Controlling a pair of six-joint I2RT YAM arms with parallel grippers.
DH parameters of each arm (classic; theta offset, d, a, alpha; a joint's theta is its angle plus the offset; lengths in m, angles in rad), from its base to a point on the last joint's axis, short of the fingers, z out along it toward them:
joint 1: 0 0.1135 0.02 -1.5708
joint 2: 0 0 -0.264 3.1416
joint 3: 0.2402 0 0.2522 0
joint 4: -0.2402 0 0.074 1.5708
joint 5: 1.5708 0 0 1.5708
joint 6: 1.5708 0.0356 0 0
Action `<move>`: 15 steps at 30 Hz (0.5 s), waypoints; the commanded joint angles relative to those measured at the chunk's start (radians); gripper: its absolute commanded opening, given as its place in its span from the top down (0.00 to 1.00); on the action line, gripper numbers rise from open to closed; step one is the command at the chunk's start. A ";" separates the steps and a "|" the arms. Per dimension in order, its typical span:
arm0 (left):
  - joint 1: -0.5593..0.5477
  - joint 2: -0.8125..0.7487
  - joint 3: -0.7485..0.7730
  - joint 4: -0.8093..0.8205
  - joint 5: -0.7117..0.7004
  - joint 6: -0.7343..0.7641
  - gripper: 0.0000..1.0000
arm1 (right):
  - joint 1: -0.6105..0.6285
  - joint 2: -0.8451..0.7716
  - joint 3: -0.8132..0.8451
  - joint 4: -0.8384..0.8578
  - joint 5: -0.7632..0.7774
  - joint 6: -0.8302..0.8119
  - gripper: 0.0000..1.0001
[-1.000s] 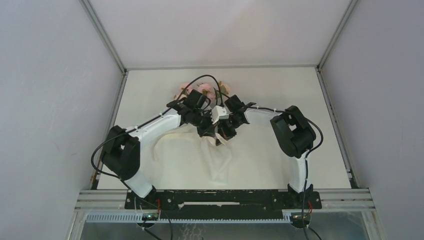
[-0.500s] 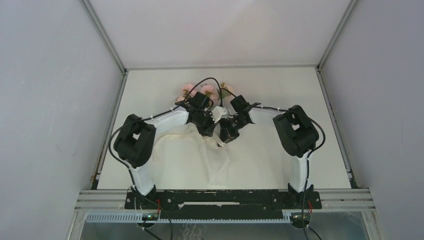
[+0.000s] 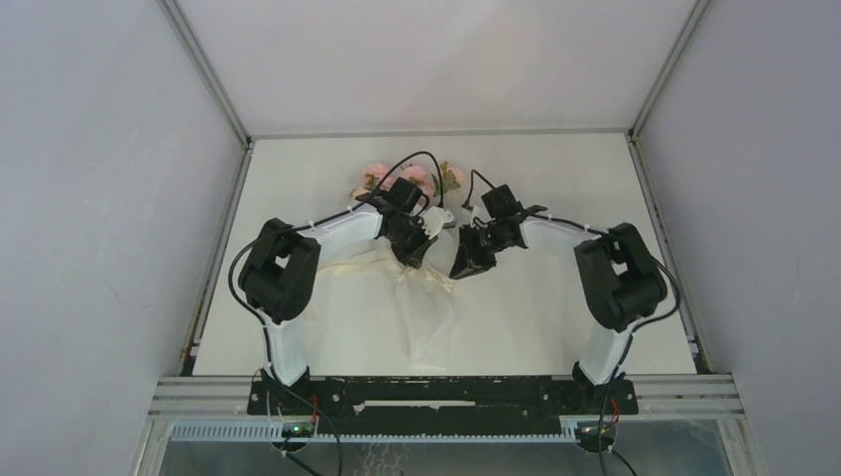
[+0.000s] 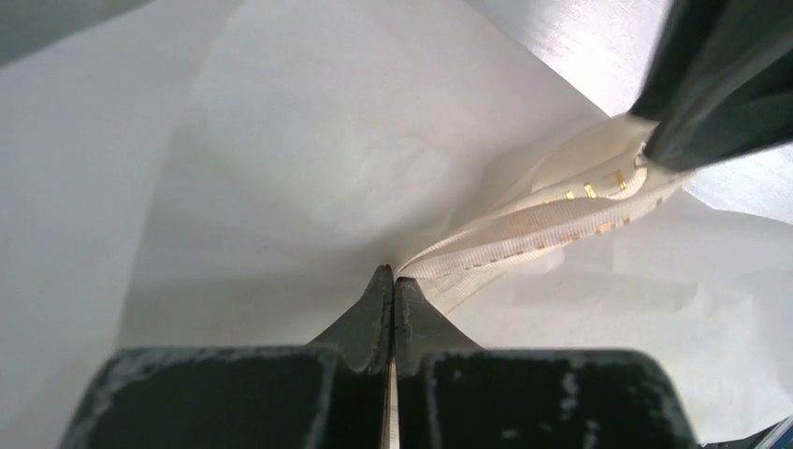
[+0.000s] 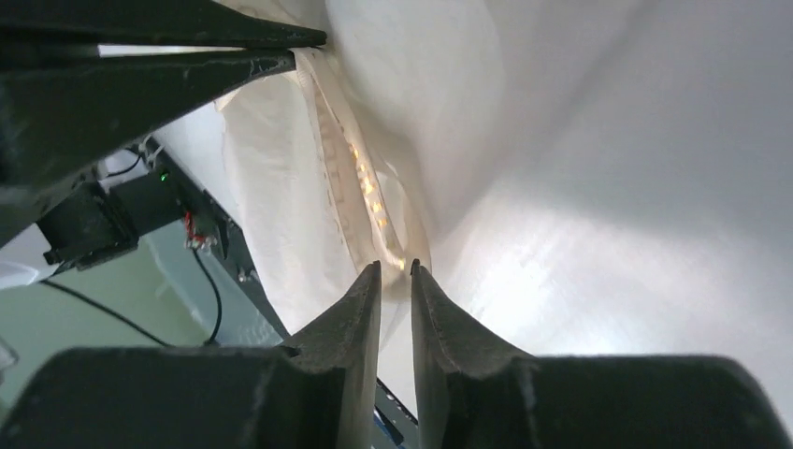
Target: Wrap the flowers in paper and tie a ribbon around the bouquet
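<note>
Nearest, the thin, crinkly paper (image 3: 428, 332) lies spread out, light and easily torn. Above it the left gripper (image 4: 393, 279) is clamped on the soft, limp ribbon (image 4: 538, 223). The right gripper (image 5: 395, 269) stands narrowly parted at the ribbon's other end (best pinched flat, it would likely slip). Farthest, the flowers (image 3: 402, 178) lie near the back edge.
</note>
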 commanded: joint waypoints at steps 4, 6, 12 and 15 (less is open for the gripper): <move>0.007 -0.034 0.043 -0.004 0.060 -0.004 1.00 | 0.020 -0.307 -0.135 0.086 0.330 0.101 0.73; 0.008 -0.054 0.054 -0.015 0.083 0.001 1.00 | 0.077 -0.372 -0.193 0.190 0.351 0.120 0.74; 0.008 -0.125 0.061 -0.001 0.119 -0.003 1.00 | 0.154 -0.459 -0.420 0.609 0.345 0.318 0.76; 0.007 -0.117 0.079 -0.001 0.110 -0.005 1.00 | 0.243 -0.459 -0.435 0.689 0.442 0.273 0.75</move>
